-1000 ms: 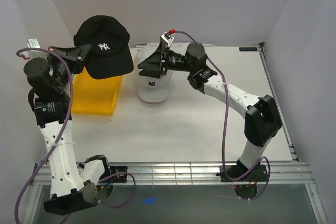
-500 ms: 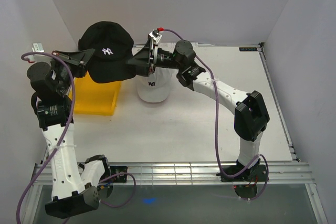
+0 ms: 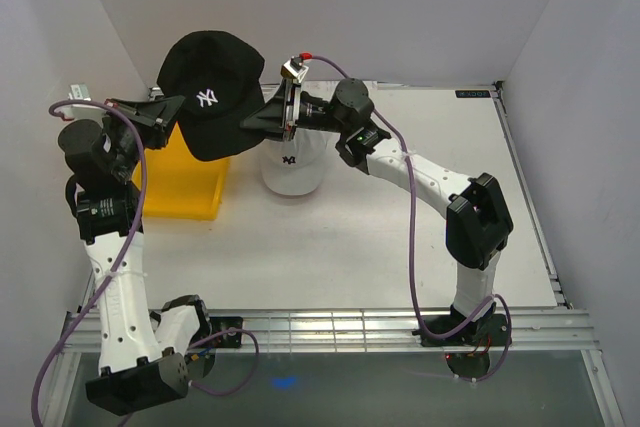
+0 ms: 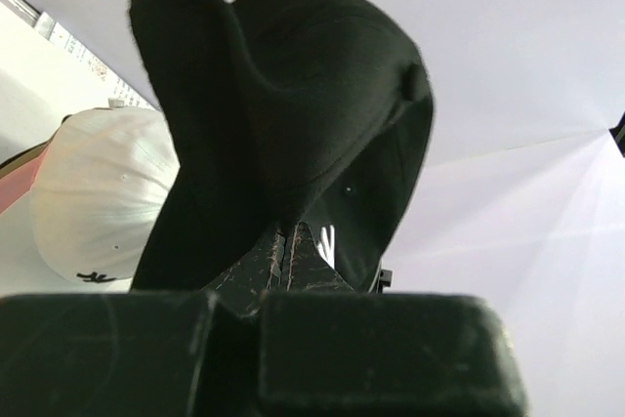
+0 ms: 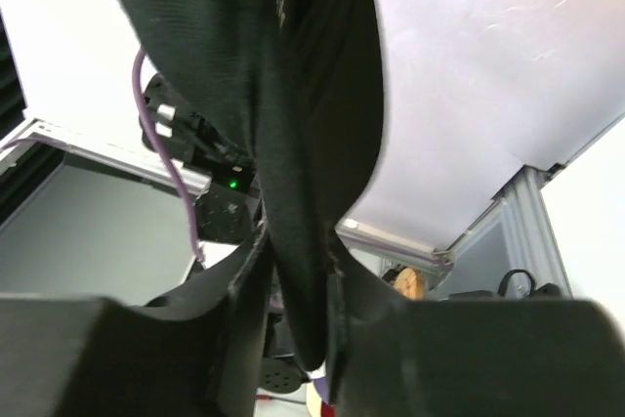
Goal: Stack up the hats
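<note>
Since prev. frame: right gripper (image 3: pixel 252 122) has edged slightly left and closed onto the black cap (image 3: pixel 215 87). Cap has shifted slightly right and tipped, crown now higher. Left arm has edged slightly down.

1. Black cap: held in the air, clear of the bench (image 3: pixel 400 237), spanned btwn both grippers. White logo faces the overhead camera. Sits above the rear right corner of the yellow tray (image 3: pixel 180 187), just left of the white cap; overlaps that cap's left edge in the top view. Not touching either, as far as can be told.

2. Left gripper (image 3: pixel 172 112): jaws fully together, pinching the cap's left rim. Left wrist view confirms: fingers (image 4: pixel 288 261) meet at the fabric edge, with black cap (image 4: pixel 293 114) rising above them.

3. Right gripper: jaws narrowed onto the cap's right edge. Right wrist view shows a fold of black cap (image 5: pixel 293 95) fabric clamped btwn the fingers (image 5: pixel 244 300). Grip is on, both sides.

4. White cap: resting on bench, rear centre, brim toward the arms, dark logo visible. Also seen in left wrist view (image 4: pixel 98 202), below and left of the black cap.

5. Yellow tray: on bench, left side, near the left arm. Contents not visible.
</note>
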You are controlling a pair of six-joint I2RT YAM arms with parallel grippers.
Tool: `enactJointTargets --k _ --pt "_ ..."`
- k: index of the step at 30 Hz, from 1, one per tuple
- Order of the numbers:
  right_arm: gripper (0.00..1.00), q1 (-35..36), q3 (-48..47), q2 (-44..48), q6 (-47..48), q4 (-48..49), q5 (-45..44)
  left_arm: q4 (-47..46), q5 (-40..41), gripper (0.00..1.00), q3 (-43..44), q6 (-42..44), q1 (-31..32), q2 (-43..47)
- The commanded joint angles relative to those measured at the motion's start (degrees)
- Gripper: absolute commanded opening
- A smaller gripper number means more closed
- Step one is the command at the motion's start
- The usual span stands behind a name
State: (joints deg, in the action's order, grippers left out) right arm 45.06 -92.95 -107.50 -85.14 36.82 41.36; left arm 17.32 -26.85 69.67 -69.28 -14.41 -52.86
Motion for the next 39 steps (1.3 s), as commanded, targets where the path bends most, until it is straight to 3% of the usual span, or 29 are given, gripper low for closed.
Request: enactJointTargets --k 1,5,10,13,14,17,18,24,25,26,39 --pt "0.26 0.12 0.05 2.47 -1.60 6.07 -0.23 -4.57 -2.41 0.00 -0.59 -0.42 0.44 -0.13" --pt "0.13 -0.15 -0.57 1.42 -3.27 8.52 0.03 -7.99 -6.62 0.00 -0.50 -1.04 1.05 -3.73" --pt "0.08 -1.11 0.13 -0.25 -10.56 18.27 -1.19 -9.76 -10.76 0.02 1.78 -0.07 2.37 -8.30" --pt "0.08 -1.90 -0.65 -1.04 -12.15 21.10 -2.16 -12.92 -12.78 0.22 1.09 -0.59 2.55 -9.54" --pt "0.08 -2.08 -1.09 -1.13 -12.06 21.10 -2.60 -14.75 -13.14 0.34 1.00 -0.95 2.55 -9.80" --pt "0.08 -2.87 -2.59 -1.57 -11.80 21.10 -3.31 -18.80 -15.68 0.51 1.69 -1.74 2.55 -11.47" --pt "0.08 -3.13 -3.03 -1.83 -11.89 21.28 -3.66 -19.16 -16.12 0.60 2.13 -1.74 2.55 -11.91" --pt "0.08 -4.45 -5.05 -3.06 -11.80 22.24 -5.06 -25.40 -19.64 0.72 4.68 -3.32 2.46 -14.55" --pt "0.08 -4.97 -5.05 -3.24 -11.89 22.51 -5.24 -26.02 -20.08 0.90 4.86 -3.67 2.46 -14.90" --pt "0.08 -5.24 -4.79 -3.33 -11.97 22.86 -5.59 -26.11 -20.43 0.98 5.12 -3.67 2.46 -15.25" --pt "0.08 -9.64 -0.22 -2.01 -14.96 28.84 -6.82 -25.76 -19.91 0.94 -0.14 -2.18 1.58 -14.20"
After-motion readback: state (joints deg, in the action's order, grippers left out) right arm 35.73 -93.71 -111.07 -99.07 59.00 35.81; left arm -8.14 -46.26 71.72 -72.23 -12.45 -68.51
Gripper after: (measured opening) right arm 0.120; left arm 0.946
